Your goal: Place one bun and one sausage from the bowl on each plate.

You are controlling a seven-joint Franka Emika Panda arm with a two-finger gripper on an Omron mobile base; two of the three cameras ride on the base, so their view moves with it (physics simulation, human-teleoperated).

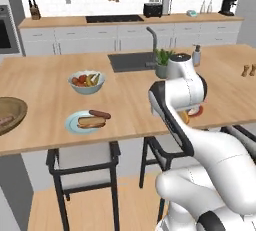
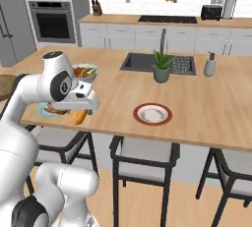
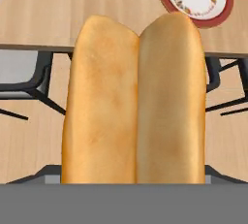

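Item: my claw, jaws spread wide and clamped on the yellow-orange bun, carried in the air over the counter edge. Item: red-rimmed plate, bare, beyond the claw on the counter, well apart. Item: light blue plate, holding the glossy brown bun and dark sausage, off to the claw's other side. Item: wooden bowl, farther that way.

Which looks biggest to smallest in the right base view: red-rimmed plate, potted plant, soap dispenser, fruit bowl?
1. Red-rimmed plate, widest, though nearest the camera.
2. Potted plant.
3. Soap dispenser.
Fruit bowl: the arm hides part of it, so its rank is unsure.
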